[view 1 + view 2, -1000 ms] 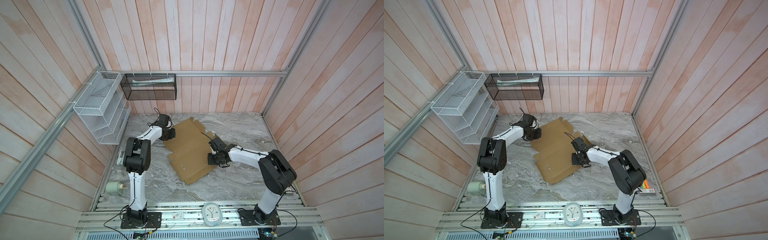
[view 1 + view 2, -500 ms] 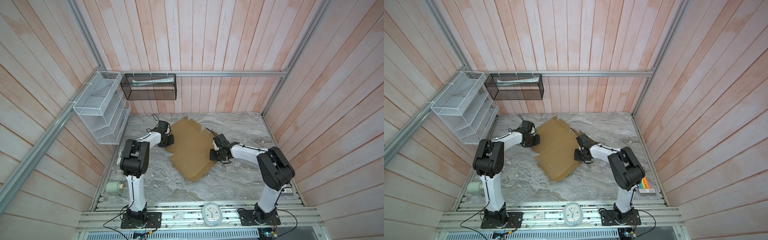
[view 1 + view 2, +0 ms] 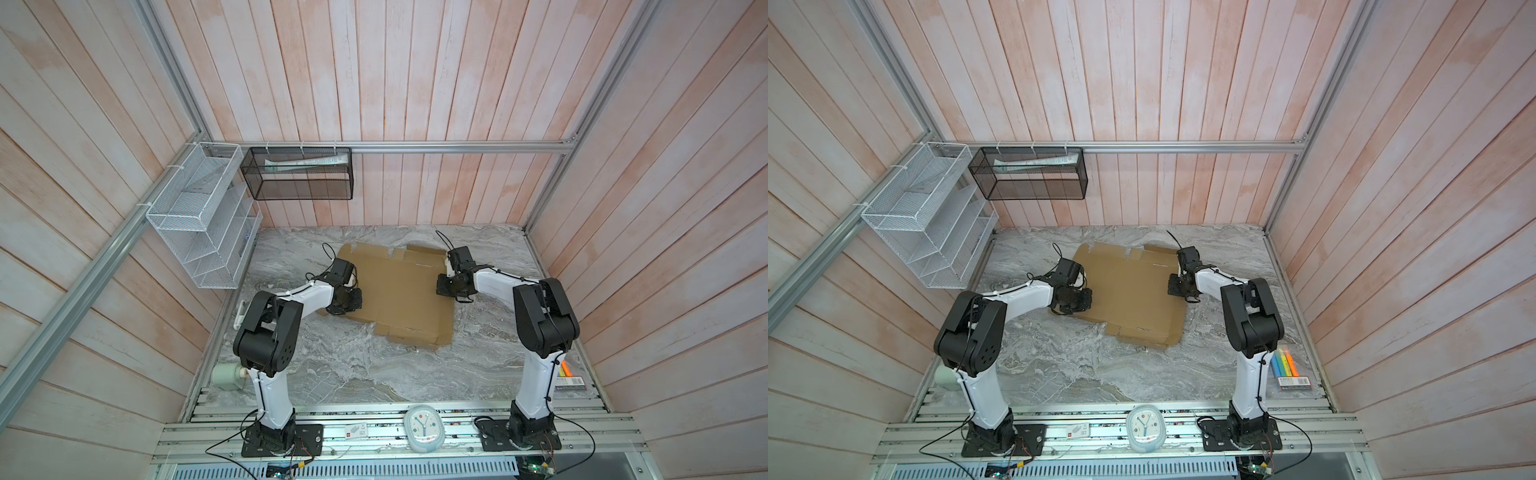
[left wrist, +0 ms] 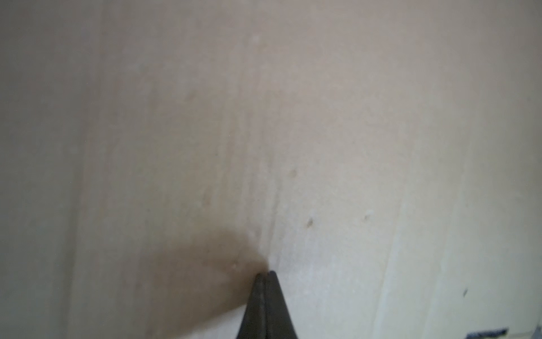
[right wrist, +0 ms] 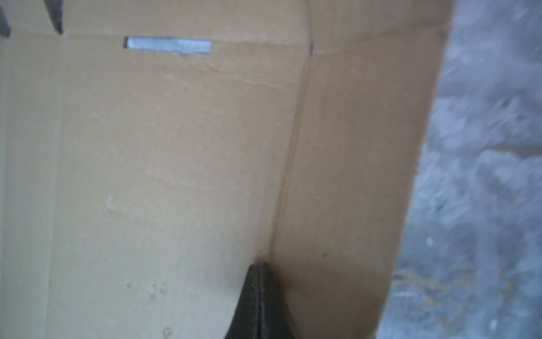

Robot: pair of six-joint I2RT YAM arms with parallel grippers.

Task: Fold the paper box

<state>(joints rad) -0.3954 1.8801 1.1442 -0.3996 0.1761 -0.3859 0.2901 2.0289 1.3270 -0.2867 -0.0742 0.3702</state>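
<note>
The paper box (image 3: pixel 401 291) (image 3: pixel 1131 291) lies as a flat brown cardboard blank on the marble table (image 3: pixel 353 374), with flaps and tabs along its far and near edges. My left gripper (image 3: pixel 352 300) (image 3: pixel 1080 300) is at its left edge, shut, with its tips (image 4: pixel 265 273) pressed on the cardboard (image 4: pixel 293 146). My right gripper (image 3: pixel 448 286) (image 3: pixel 1178 286) is at the right edge, also shut. Its tips (image 5: pixel 259 264) rest on a crease beside the side flap (image 5: pixel 352 176). A slit (image 5: pixel 168 46) shows further along the panel. Nothing is between either pair of jaws.
A white wire rack (image 3: pixel 199 220) hangs on the left wall and a black mesh basket (image 3: pixel 299 174) on the back wall. A clock (image 3: pixel 424 428) sits on the front rail. A pack of highlighters (image 3: pixel 1289 368) lies front right, and a pale roll (image 3: pixel 224 374) front left.
The cardboard has turned from a diagonal lie to roughly square with the table. My left gripper came nearer along its left edge; my right gripper moved outward to its right edge. Both stayed shut.
</note>
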